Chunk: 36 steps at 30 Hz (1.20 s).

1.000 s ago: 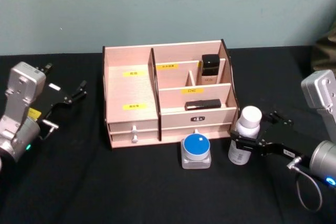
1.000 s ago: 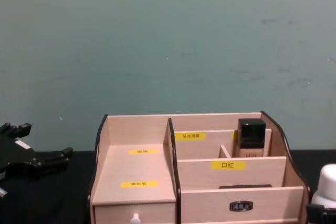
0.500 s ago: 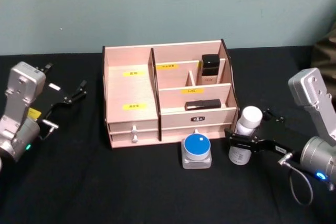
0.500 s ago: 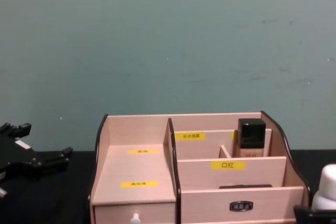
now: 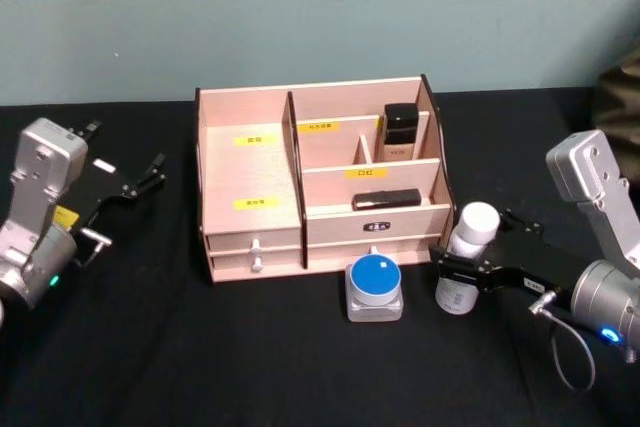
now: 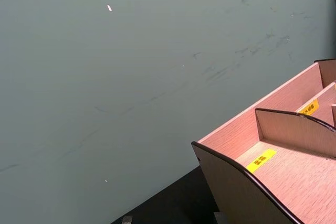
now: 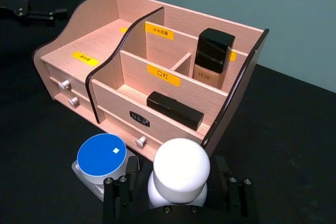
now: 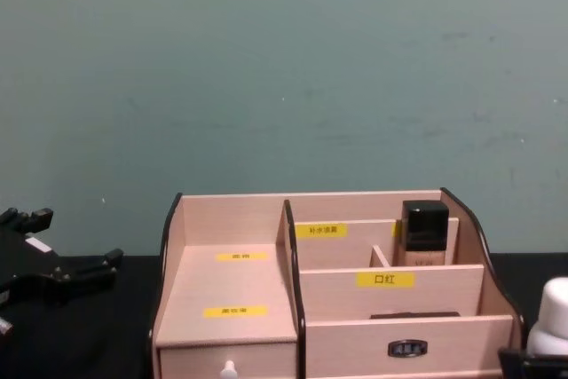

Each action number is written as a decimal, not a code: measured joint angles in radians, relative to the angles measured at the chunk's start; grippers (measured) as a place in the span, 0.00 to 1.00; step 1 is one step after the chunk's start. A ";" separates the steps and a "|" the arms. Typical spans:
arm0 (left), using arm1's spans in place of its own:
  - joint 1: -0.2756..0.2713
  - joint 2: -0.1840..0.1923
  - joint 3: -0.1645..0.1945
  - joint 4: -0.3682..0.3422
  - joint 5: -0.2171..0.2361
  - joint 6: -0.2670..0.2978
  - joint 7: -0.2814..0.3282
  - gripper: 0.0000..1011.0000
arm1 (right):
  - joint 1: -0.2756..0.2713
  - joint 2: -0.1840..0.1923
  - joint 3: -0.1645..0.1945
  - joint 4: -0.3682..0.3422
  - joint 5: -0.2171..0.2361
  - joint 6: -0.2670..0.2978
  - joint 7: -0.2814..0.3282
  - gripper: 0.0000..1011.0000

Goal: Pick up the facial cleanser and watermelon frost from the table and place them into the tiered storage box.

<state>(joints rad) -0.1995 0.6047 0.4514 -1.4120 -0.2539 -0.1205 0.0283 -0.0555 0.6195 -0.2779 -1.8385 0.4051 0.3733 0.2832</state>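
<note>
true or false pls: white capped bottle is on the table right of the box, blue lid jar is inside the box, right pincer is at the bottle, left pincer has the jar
1. The white-capped bottle stands on the table, right of the tiered storage box. True.
2. The blue-lidded jar is inside the box. False: it sits on the table in front of the drawers.
3. The right pincer is at the white-capped bottle. True.
4. The left pincer holds the jar. False: it is open and empty, off to the box's left.

The light-wood tiered storage box [image 8: 355, 343] bears a yellow label [image 8: 385, 280] reading "口红" on its middle right divider. The black-capped beige bottle [image 7: 210, 69] at far right seems to read "VEZE". The other yellow labels [image 8: 234, 311] are too small to read.
</note>
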 joint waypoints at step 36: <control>0.000 0.000 0.000 0.000 0.000 0.000 0.000 0.99 | -0.039 0.012 0.054 -0.093 0.023 -0.008 0.026 0.58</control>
<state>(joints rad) -0.1995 0.6047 0.4514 -1.4120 -0.2539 -0.1205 0.0283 -0.0949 0.6318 -0.2242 -1.9319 0.4284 0.3654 0.3097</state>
